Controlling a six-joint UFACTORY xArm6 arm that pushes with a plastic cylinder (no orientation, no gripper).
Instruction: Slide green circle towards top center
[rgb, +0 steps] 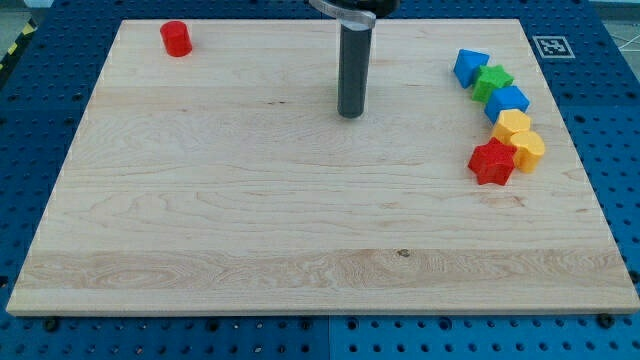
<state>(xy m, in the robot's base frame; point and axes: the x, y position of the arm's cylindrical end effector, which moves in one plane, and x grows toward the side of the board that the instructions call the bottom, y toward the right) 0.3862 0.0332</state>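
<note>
My tip (350, 115) rests on the wooden board (250, 220) near the view's top centre, with no block touching it. The only green block (493, 80) that shows looks star-shaped; it sits at the view's right, far to the right of my tip. It is wedged between a blue block (470, 66) above-left of it and another blue block (508, 100) below-right. No green circle can be made out; the rod may hide a small area behind it.
Below the blue block lie two yellow blocks (512, 125) (528, 148) and a red star (491, 161), all touching in a chain. A red cylinder (176, 38) stands at the top left corner. Blue pegboard surrounds the board.
</note>
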